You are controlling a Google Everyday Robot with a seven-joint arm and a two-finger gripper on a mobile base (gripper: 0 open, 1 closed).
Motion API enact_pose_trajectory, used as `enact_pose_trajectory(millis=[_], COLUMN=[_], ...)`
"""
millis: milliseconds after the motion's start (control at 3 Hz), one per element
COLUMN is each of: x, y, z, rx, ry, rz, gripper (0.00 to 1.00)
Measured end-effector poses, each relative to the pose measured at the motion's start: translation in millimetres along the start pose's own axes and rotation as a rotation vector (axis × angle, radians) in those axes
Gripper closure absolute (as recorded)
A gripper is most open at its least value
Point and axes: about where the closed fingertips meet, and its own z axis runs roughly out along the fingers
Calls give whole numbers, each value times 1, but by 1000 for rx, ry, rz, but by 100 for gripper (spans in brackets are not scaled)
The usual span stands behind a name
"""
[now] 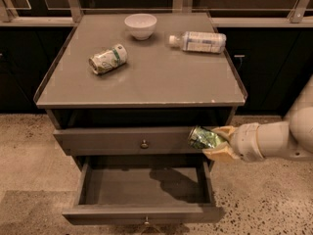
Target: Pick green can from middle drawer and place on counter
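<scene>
My gripper reaches in from the right and is shut on the green can, a small dark green shiny can held on its side. It hangs in the air above the right side of the open middle drawer, level with the closed drawer front above it and below the counter's front edge. The drawer's inside looks empty. The counter is the broad grey top of the cabinet.
On the counter lie a pale cream can with a green band at the left, a white bowl at the back, and a plastic bottle on its side at the back right. Speckled floor surrounds the cabinet.
</scene>
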Motion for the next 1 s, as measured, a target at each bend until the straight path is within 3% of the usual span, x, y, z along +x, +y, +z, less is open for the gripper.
enact_pose_trajectory(millis=[667, 1000], x=[-67, -68], y=[-14, -14], z=[-63, -63], rx=[84, 84], ry=[5, 6], rz=[-140, -145], gripper=[100, 100])
